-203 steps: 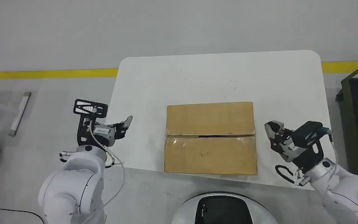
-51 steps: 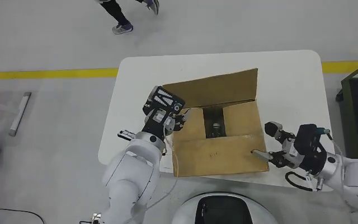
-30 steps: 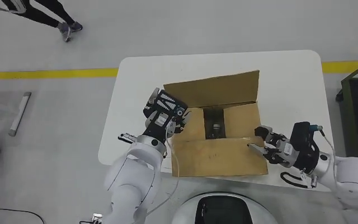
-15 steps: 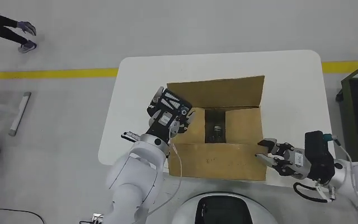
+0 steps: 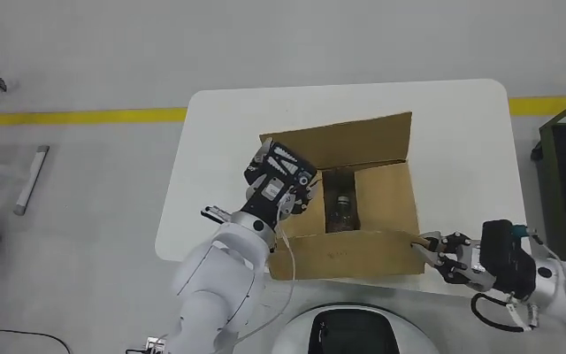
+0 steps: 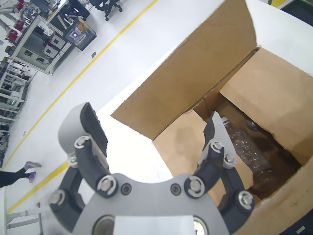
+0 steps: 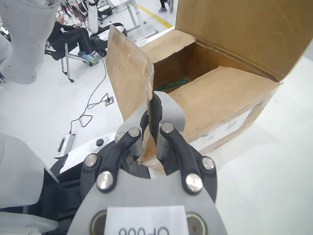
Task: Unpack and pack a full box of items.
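Top view: one cardboard box (image 5: 382,196) sits mid-table on a white table (image 5: 221,124), its far long flap raised and its near long flap (image 5: 349,257) tipped toward the near edge. The left gripper (image 5: 302,197) hangs over the box's left side, covering part of the left inner flap. The right gripper (image 5: 424,249) meets the near flap's right corner. One clear bottle (image 5: 341,211) lies in the dark gap between the two inner flaps. A yellow floor line (image 5: 88,115) runs behind the table, and a grey bar (image 5: 29,177) lies on the floor at far left.

Left wrist view: the left gripper (image 6: 151,118) is spread wide and holds nothing, one finger above the left inner flap. The bottle (image 6: 247,147) shows in part, the rest of it lost in shadow.

Right wrist view: the right gripper (image 7: 152,114) is pinched narrow on the torn corner of the near flap (image 7: 127,74). Inside the box (image 7: 220,99), one green item (image 7: 173,83) is mostly hidden and hard to identify.
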Action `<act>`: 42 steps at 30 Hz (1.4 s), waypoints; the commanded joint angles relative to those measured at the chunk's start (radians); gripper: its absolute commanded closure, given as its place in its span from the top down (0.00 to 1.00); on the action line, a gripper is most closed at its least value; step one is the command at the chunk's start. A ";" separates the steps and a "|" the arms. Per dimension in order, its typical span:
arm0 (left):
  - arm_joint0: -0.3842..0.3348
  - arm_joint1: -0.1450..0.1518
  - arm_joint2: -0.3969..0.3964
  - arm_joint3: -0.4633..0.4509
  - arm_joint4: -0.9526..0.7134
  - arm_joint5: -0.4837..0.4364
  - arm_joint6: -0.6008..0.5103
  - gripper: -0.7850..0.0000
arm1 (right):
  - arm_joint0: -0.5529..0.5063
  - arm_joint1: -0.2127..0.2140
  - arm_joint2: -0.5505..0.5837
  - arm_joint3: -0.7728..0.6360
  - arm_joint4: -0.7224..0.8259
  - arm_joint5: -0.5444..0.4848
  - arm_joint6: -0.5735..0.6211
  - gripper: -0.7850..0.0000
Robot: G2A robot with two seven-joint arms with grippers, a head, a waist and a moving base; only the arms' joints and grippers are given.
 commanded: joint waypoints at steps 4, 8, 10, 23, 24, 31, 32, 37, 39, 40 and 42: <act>-0.023 0.002 0.026 0.013 0.002 -0.083 -0.073 1.00 | -0.031 -0.011 -0.006 -0.038 -0.220 -0.016 -0.147 0.00; -0.028 0.002 0.045 0.017 -0.046 -0.118 -0.145 1.00 | -0.052 -0.019 -0.018 -0.050 -0.333 0.008 -0.267 0.00; -0.034 0.002 0.054 0.017 -0.063 -0.140 -0.184 1.00 | -0.059 -0.022 -0.021 -0.054 -0.377 0.024 -0.317 0.00; -0.061 0.006 0.098 0.016 -0.182 -0.180 -0.303 1.00 | -0.082 -0.030 -0.043 -0.060 -0.432 0.117 -0.452 0.00; -0.063 0.008 0.106 0.016 -0.191 -0.180 -0.304 1.00 | -0.082 -0.030 -0.044 -0.062 -0.431 0.123 -0.451 0.00; -0.092 0.029 0.164 0.012 -0.253 -0.162 -0.322 1.00 | -0.087 -0.034 -0.046 -0.061 -0.328 0.233 -0.440 1.00; -0.098 0.032 0.173 0.012 -0.262 -0.159 -0.325 1.00 | -0.089 -0.034 -0.039 -0.059 -0.292 0.240 -0.438 1.00; -0.121 0.046 0.214 0.003 -0.307 -0.141 -0.342 1.00 | -0.095 -0.033 0.035 -0.056 -0.102 0.259 -0.414 1.00; -0.126 0.051 0.233 0.001 -0.324 -0.137 -0.347 1.00 | -0.097 -0.033 0.062 -0.050 -0.028 0.273 -0.409 1.00; -0.128 0.054 0.240 -0.001 -0.333 -0.133 -0.350 1.00 | -0.099 -0.033 0.072 -0.047 0.011 0.282 -0.401 1.00; -0.133 0.060 0.256 -0.004 -0.345 -0.129 -0.355 1.00 | -0.097 -0.032 0.094 -0.040 0.062 0.313 -0.374 0.93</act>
